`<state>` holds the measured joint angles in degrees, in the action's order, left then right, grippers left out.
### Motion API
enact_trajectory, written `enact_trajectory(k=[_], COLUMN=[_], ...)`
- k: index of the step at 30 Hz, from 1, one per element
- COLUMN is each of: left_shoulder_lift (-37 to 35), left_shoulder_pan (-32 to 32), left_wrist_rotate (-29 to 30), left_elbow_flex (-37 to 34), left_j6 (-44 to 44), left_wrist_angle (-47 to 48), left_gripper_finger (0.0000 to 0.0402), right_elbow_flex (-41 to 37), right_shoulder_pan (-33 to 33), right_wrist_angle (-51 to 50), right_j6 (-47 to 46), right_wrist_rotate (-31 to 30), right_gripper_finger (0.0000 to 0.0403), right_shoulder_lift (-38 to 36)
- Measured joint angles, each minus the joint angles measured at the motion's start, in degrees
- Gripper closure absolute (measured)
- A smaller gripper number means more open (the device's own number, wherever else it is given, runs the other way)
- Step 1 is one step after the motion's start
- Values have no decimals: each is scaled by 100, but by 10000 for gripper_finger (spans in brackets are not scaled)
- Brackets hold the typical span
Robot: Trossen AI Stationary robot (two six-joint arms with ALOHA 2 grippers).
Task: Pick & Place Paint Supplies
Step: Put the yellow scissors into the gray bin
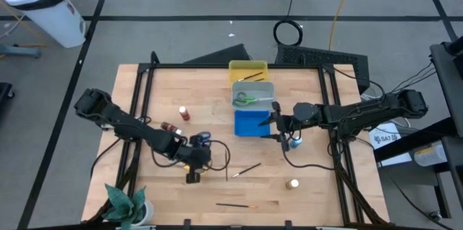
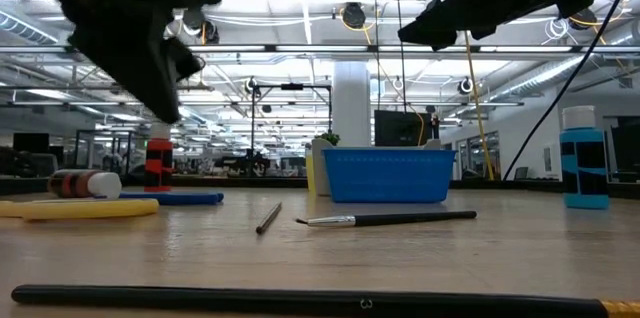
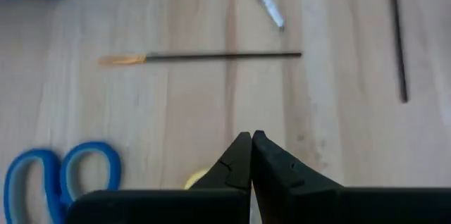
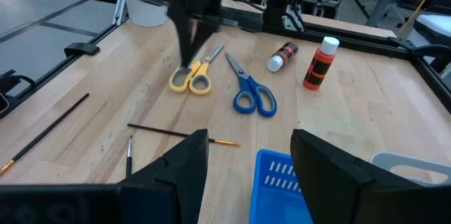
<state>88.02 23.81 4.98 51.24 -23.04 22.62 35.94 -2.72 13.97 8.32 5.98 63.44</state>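
My left gripper (image 1: pixel 192 176) is shut and points down over the handles of the yellow scissors (image 4: pixel 192 77), which lie flat on the table. In the low view its tip (image 2: pixel 166 108) stands above them (image 2: pixel 80 208). The blue scissors (image 4: pixel 252 94) lie beside them. The red bottle (image 4: pixel 320 62) stands upright, and the brown bottle (image 4: pixel 282 56) lies on its side. My right gripper (image 4: pixel 246 139) is open and empty above the blue tray (image 1: pixel 249 123). The blue bottle (image 1: pixel 294 143) and the whitish bottle (image 1: pixel 293 184) stand on the table. The green scissors (image 1: pixel 246 100) lie in the grey tray.
The yellow tray (image 1: pixel 248 66) holds a thin brush, and the grey tray (image 1: pixel 266 87) lies between it and the blue tray. Thin dark brushes lie on the table (image 1: pixel 246 170), (image 1: pixel 235 205). A green plant (image 1: pixel 126 205) stands at the near left corner.
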Motion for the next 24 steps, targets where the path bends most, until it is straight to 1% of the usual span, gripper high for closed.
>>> enact_trajectory(k=[3,5,8,12,14,16,18,20,24], left_shoulder_lift=[-8,-23,-44,-19,-21,-21,-21,-21,-23], left_shoulder_pan=[81,167,320,537,652,754,826,865,875], left_wrist_rotate=[-246,-260,-239,-325,-384,-500,-486,-484,-652], left_elbow_flex=[-20,-11,-11,-15,-13,-73,-214,-388,-814], left_j6=[-342,-757,-1473,-2025,-2085,-1957,-1955,-2043,-2268], left_wrist_angle=[793,1205,2065,2809,3041,3166,3125,3053,2579], left_gripper_finger=[379,372,354,308,283,265,258,260,283], right_elbow_flex=[0,0,0,0,0,0,0,0,0], right_shoulder_pan=[0,-1,-1,0,0,0,0,-2,-2], right_wrist_angle=[-10,-54,-51,-54,-51,-57,-47,-54,-54], right_j6=[-9,-9,-11,-11,-13,-14,-14,-14,-16], right_wrist_rotate=[0,1,2,2,2,2,2,2,4], right_gripper_finger=[216,216,216,216,216,216,216,216,216], right_shoulder_lift=[0,0,0,0,0,0,0,0,0])
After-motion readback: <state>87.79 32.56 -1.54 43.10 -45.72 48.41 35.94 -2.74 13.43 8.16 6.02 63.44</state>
